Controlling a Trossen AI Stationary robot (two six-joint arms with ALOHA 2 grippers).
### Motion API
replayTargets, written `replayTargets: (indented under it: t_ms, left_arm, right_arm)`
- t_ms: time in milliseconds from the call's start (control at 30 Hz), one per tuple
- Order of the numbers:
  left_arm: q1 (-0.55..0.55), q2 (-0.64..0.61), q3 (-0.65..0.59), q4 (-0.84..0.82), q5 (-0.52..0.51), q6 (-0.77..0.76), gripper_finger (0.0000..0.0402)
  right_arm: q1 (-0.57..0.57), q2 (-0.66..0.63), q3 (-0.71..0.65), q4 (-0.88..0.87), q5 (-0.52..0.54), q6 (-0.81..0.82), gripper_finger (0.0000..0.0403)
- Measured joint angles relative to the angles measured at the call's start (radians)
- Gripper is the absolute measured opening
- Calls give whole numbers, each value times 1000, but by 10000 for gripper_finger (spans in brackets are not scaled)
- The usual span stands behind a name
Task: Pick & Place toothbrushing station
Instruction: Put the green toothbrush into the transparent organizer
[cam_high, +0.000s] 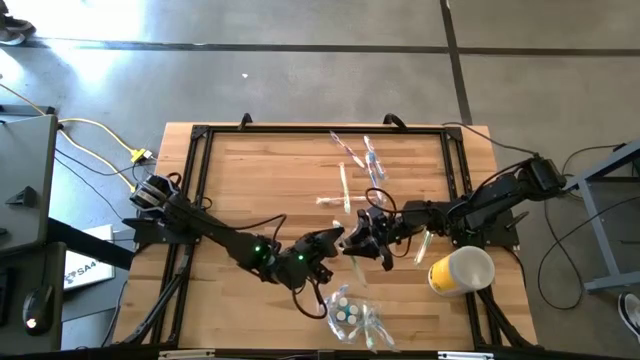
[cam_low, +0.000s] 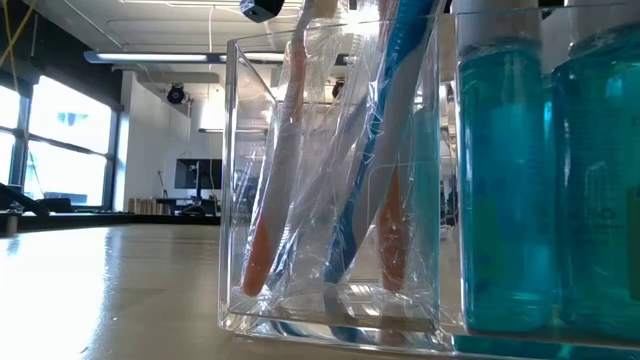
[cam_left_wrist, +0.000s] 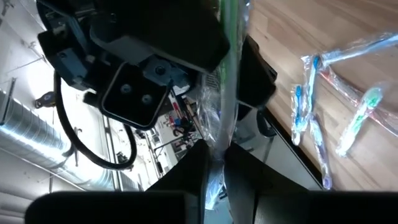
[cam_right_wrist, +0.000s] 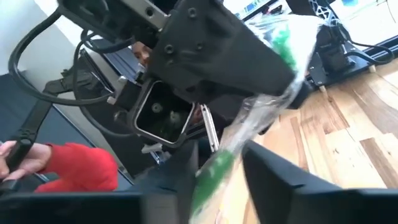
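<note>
A green-handled toothbrush in clear plastic wrap (cam_left_wrist: 227, 93) is held above the wooden counter (cam_high: 270, 180) between both arms. The left end effector (cam_left_wrist: 214, 163) is clamped shut on it, while the right end effector (cam_right_wrist: 221, 163) sits around the other end, its grip not yet certain. Release by the left is best delayed until the right hold is firm, and the wrap should not be twisted

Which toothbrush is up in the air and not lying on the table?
The green wrapped toothbrush, pinched between both arms' fingers at mid-table. The other wrapped toothbrushes lie flat on the wood beyond.

Wrapped green toothbrush (cam_right_wrist: 214, 171) between claw (cam_right_wrist: 217, 177) fingers
</note>
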Motion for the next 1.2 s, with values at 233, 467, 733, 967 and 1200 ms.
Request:
replayTargets:
  t_ms: [233,467,733,967,1200]
  left_arm:
    - [-3,0,0,2,-3,41,38]
    - [-1,0,0,-26,-11,35,38]
    - [-2,0,0,-27,-19,-25,40]
    - [-16,0,0,-13,-18,-138,102]
    - [-70,0,0,-2,-45,-110,159]
  right_arm:
    - [-26,1,0,-17,-47,-37,23]
    - [-45,1,0,-50,-43,-58,29]
    - [-44,0,0,-49,-41,-74,25]
    - [-45,0,0,-54,-38,-86,25]
    - [-44,0,0,-51,-40,-113,24]
